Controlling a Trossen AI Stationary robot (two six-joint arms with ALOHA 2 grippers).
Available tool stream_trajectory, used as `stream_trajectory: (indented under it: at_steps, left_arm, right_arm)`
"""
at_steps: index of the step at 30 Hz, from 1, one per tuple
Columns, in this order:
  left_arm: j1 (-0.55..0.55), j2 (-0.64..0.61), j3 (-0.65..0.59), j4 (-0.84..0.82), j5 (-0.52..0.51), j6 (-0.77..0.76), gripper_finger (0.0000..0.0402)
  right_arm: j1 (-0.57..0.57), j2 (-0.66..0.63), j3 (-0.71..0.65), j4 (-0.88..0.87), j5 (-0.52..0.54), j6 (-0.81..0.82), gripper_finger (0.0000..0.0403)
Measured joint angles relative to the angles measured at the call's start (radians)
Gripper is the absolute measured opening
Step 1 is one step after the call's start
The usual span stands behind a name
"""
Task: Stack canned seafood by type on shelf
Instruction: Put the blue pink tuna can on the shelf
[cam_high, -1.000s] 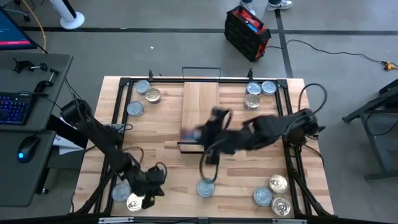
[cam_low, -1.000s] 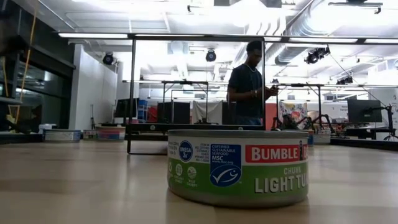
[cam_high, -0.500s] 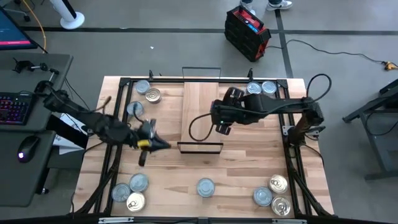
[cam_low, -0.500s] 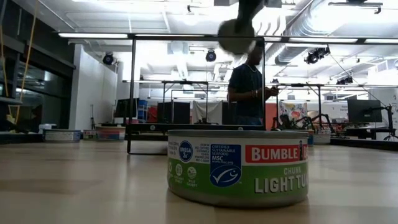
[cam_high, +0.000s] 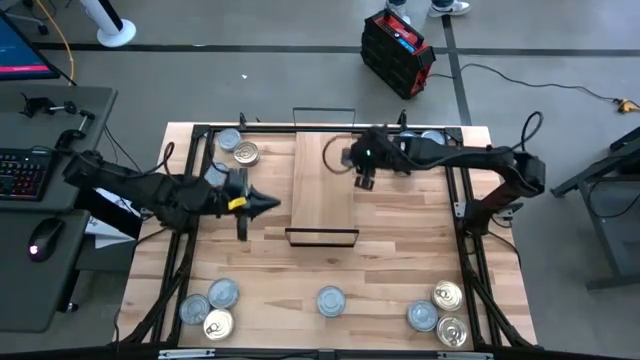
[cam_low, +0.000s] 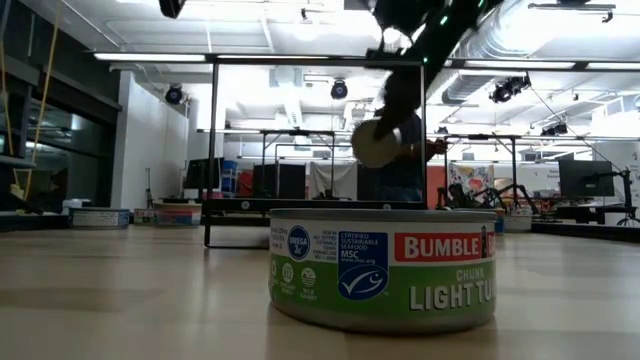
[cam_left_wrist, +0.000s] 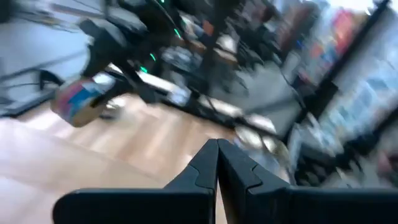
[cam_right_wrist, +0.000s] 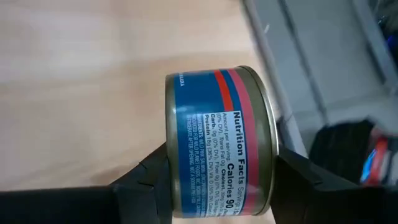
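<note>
Gripping a small round blue-and-red-labelled seafood tin (cam_right_wrist: 219, 144) between half-spread fingers, right gripper (cam_high: 364, 172) hovering above the long light-wood shelf plank (cam_high: 322, 190), near its far end. Hanging closed and empty beside the plank, left gripper (cam_high: 268, 203).

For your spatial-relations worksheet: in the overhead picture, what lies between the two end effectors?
In the high view, only bare shelf plank separates the shut left end effector from the right end effector, which grips a can.
</note>
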Motion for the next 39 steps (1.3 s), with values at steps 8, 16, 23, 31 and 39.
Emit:
stream_trajectory:
  at_steps: [8,16,23,31,39]
  left_arm:
    - [0.09,0.0,0.0,0.113,-0.043,-0.048,0.0]
    - [0.144,0.0,0.0,0.127,-0.043,-0.032,0.0]
    - [0.148,0.0,0.0,0.121,-0.042,0.022,0.0]
    - [0.148,-0.002,0.0,0.12,-0.042,0.078,0.0]
    - [0.148,-0.002,0.0,0.112,-0.041,0.086,0.0]
  right_arm:
    - [-0.103,0.196,0.023,0.221,0.014,-0.369,0.0168]
    - [-0.103,0.309,0.083,0.295,0.091,-0.513,0.0168]
    - [-0.103,0.319,0.089,0.305,0.106,-0.524,0.0168]
    - [-0.102,0.319,0.089,0.293,0.086,-0.455,0.0253]
    - [-0.098,0.318,0.089,0.274,0.059,-0.39,0.0275]
